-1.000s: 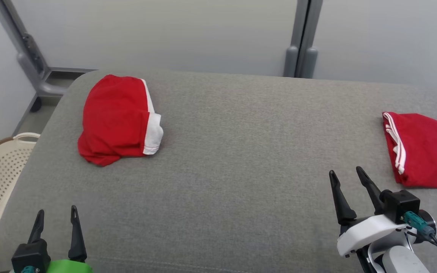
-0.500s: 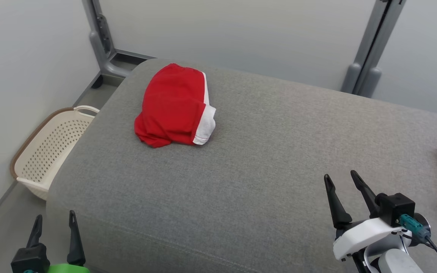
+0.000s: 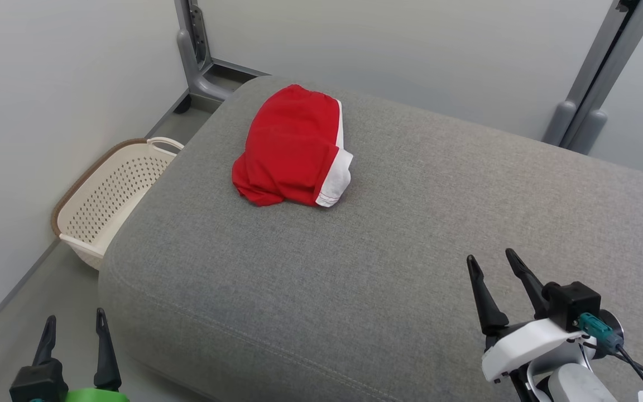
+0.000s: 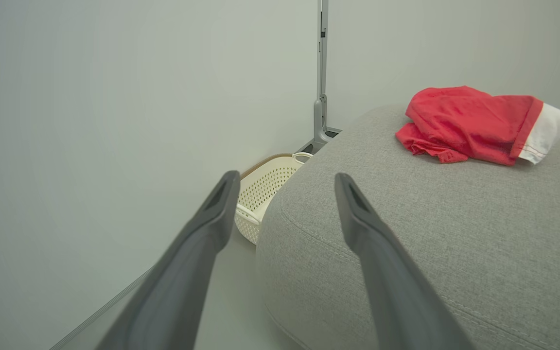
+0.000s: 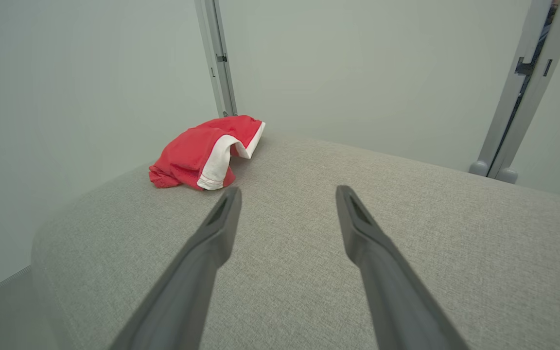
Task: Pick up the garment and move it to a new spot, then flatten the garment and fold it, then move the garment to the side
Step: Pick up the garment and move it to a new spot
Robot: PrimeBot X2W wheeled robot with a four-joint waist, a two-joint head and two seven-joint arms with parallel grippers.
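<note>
Garment (image 3: 293, 148) lies bunched well ahead of the left tool (image 3: 75, 314) and right tool (image 3: 489, 254), both wide open and empty.

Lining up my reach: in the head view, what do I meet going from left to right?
cream basket → red garment → right gripper, fingers apart

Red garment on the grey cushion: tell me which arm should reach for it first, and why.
Probably right. The right gripper is open above the cushion, with bare fabric between it and the garment. The left gripper, also open, hangs off the cushion's corner over the floor.
</note>
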